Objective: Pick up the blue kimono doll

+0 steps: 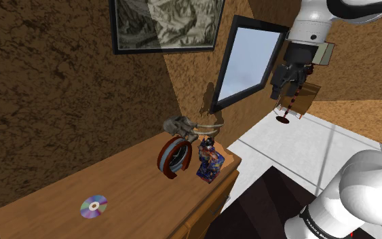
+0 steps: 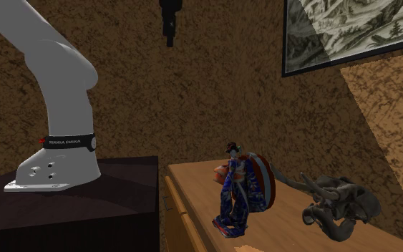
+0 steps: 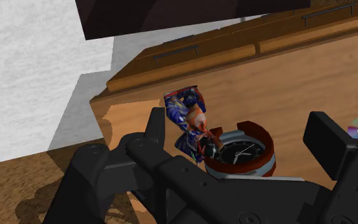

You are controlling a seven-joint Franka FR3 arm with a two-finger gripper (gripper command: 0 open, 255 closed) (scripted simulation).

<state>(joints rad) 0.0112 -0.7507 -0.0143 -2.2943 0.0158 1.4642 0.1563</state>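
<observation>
The blue kimono doll point(image 1: 208, 161) stands upright near the corner of a wooden dresser point(image 1: 115, 197), just in front of a round red-rimmed clock point(image 1: 174, 156). In the second exterior view the doll point(image 2: 234, 193) has black hair and a patterned blue robe. My gripper point(image 1: 282, 89) hangs high in the air, well above the doll and off to the shoulder view's right. The gripper point(image 2: 168, 37) also appears at the second exterior view's upper edge. In the wrist view the gripper point(image 3: 241, 133) is open, the doll point(image 3: 187, 118) far below by the left finger point(image 3: 157, 127).
A grey elephant-like figurine point(image 1: 179, 125) lies behind the clock point(image 2: 263, 180). A shiny disc point(image 1: 93, 206) rests further along the dresser top. A tilted framed panel point(image 1: 247, 61) and a wall picture point(image 1: 165, 24) hang behind. The dark stand point(image 2: 71, 207) sits beside the dresser.
</observation>
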